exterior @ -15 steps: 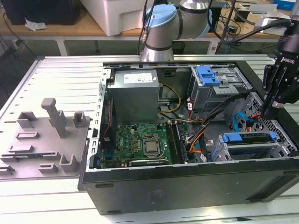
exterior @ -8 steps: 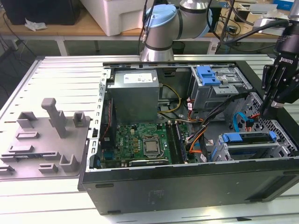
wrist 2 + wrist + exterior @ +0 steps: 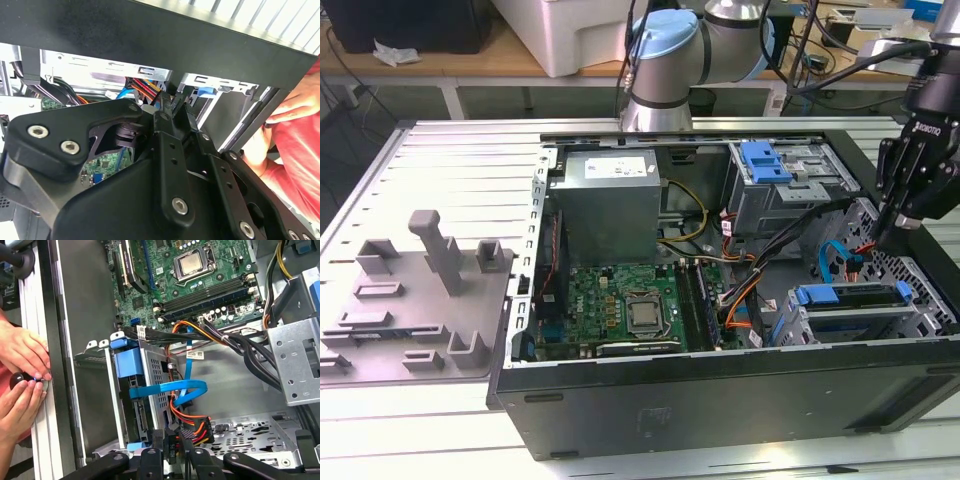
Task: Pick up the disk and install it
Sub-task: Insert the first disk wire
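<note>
The arm's black jaws are slightly apart at the tips. Their black fingertips (image 3: 883, 232) reach down into the open black computer case (image 3: 720, 400) at its corner on the exterior view's right. The disk (image 3: 850, 296), a flat silver-metal drive framed by a blue plastic carrier, sits slotted in the silver sheet-metal drive cage (image 3: 930, 305) inside the case. It is near the jaws but apart from them, lower and toward the exterior view's left. In the first wrist view the disk (image 3: 128, 365) sits in that cage (image 3: 155, 390) just beside the jaws, and a flat light-blue data cable (image 3: 170, 388) loops across the cage wall. A bundle of red, orange and black wires with black plugs (image 3: 192, 429) lies right at the jaw tips, though whether they touch it cannot be told. Beyond the disk from the jaws lies the green motherboard (image 3: 200, 280). Well apart from the jaws, a person's hand (image 3: 22, 352) and second hand (image 3: 17, 407) rest at the case's outer rim, fingers around a small dark round object (image 3: 19, 380). The case stands on a slatted grey metal surface (image 3: 450, 160).
</note>
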You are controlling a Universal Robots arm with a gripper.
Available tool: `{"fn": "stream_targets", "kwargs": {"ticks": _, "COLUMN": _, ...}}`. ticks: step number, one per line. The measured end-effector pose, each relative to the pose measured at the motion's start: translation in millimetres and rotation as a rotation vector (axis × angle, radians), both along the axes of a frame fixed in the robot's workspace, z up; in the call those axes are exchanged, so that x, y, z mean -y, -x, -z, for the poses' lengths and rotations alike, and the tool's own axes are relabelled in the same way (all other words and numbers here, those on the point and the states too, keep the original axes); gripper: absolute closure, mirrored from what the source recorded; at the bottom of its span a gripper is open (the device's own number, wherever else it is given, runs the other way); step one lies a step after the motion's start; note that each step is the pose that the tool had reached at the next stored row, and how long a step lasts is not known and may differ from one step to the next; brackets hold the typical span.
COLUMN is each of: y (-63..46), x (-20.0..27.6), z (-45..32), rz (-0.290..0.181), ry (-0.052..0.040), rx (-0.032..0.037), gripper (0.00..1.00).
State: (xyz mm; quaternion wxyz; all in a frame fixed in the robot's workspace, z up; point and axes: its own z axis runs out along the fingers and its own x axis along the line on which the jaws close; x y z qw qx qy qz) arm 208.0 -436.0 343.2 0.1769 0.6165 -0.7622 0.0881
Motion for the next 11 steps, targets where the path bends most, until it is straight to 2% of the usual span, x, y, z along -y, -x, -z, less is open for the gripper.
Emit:
{"fn": "stream_targets", "kwargs": {"ticks": 6, "y": 0.0, "x": 0.0, "z": 0.5, "rz": 0.0, "ry": 0.0002, "rx": -0.0001, "gripper": 0.75}}
{"fn": "stream_targets", "kwargs": {"ticks": 7, "y": 0.0, "x": 0.0, "z": 0.7, "rz": 0.0, "ry": 0.0001, "rx": -0.0001, "gripper": 0.82}}
{"fn": "stream_targets", "kwargs": {"ticks": 11, "y": 0.0, "x": 0.0, "z": 1.2, "rz": 0.0, "ry": -0.0001, "rx": 0.0, "gripper": 0.83}}
